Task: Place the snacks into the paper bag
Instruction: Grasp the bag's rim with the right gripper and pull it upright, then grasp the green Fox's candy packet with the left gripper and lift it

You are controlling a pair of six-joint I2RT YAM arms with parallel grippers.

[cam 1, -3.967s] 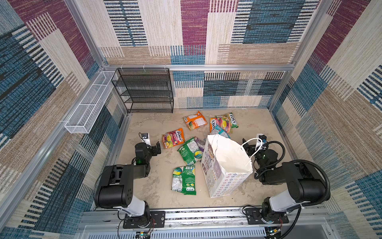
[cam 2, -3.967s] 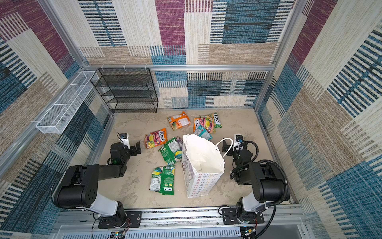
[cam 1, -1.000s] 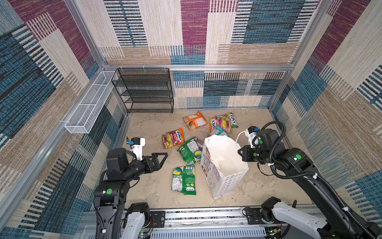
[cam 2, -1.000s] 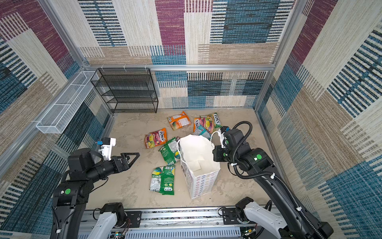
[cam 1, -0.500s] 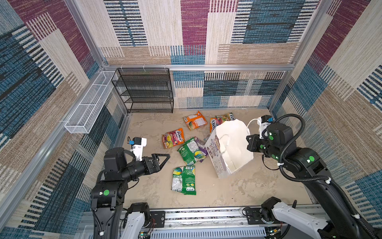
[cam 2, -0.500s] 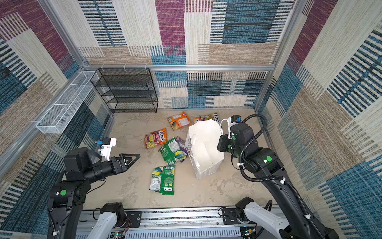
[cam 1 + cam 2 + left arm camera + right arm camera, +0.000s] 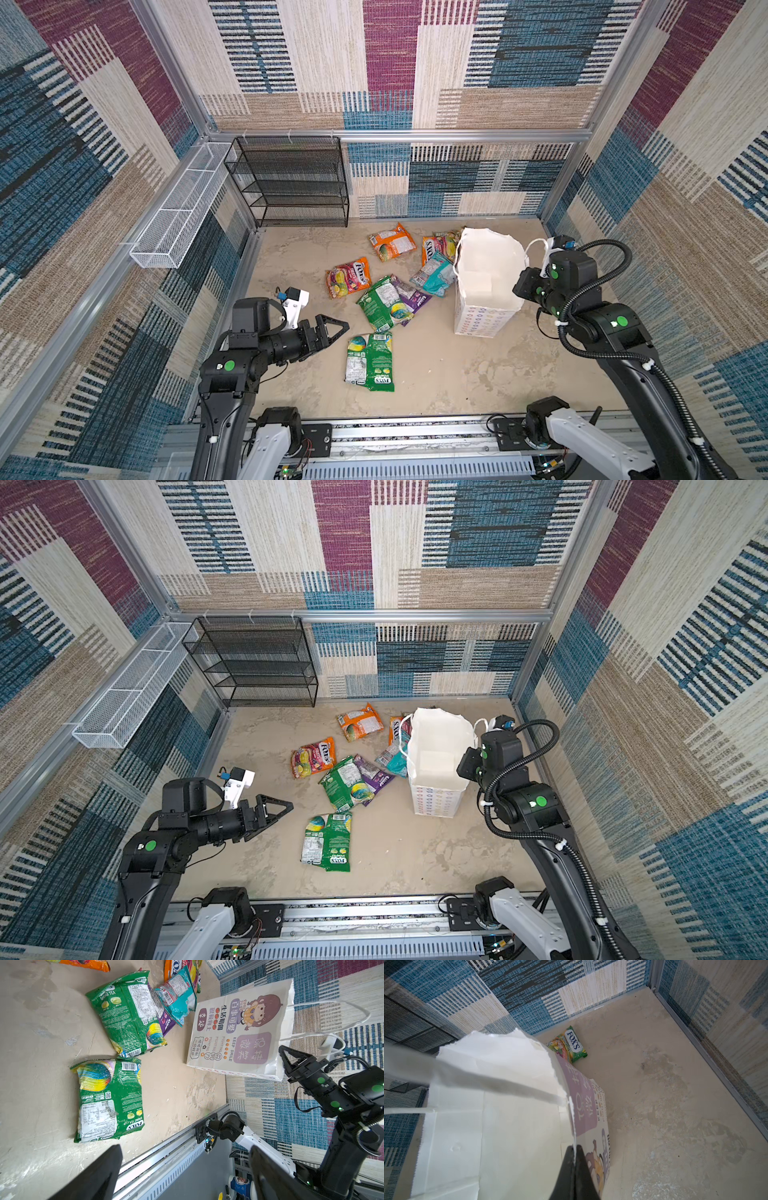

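Paper bag shifted; right wrist shows gripper pinching

Reaches high from the near left with the left gripper, fingers spread wide and aimed right. Arches over from the near right with the right gripper, fingers pinched tight on the paper bag's right rim.

The right hand has dragged the paper bag rightward and back.
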